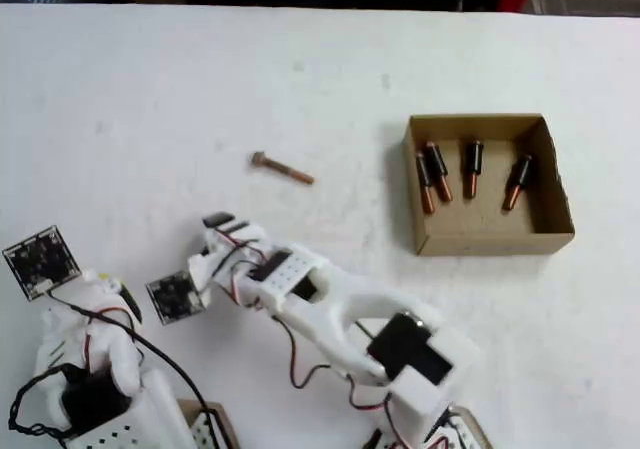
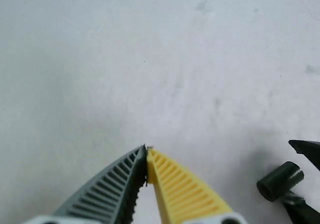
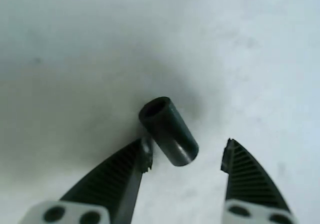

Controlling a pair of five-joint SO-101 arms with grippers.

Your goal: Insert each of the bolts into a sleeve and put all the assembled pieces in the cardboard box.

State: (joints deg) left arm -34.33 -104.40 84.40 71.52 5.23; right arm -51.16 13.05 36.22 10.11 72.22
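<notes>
A black sleeve (image 3: pixel 168 130) lies on the white table between the fingers of my open right gripper (image 3: pixel 186 156), close to one fingertip and apart from the other. In the high view the right gripper (image 1: pixel 212 237) sits left of centre, a little below the loose copper bolt (image 1: pixel 282 168). My left gripper (image 2: pixel 146 158) is shut with nothing in it, its grey and yellow fingertips touching; the sleeve (image 2: pixel 280 180) lies off to its side. In the high view the left gripper (image 1: pixel 122 297) is at the lower left. The cardboard box (image 1: pixel 487 241) holds several assembled pieces (image 1: pixel 470 172).
The white table (image 1: pixel 150 99) stretches open to the far edge. Two small camera boards (image 1: pixel 40 259) (image 1: pixel 175 297) ride on the arms' wrists. The right arm's body (image 1: pixel 400 349) runs across the lower middle with loose wires.
</notes>
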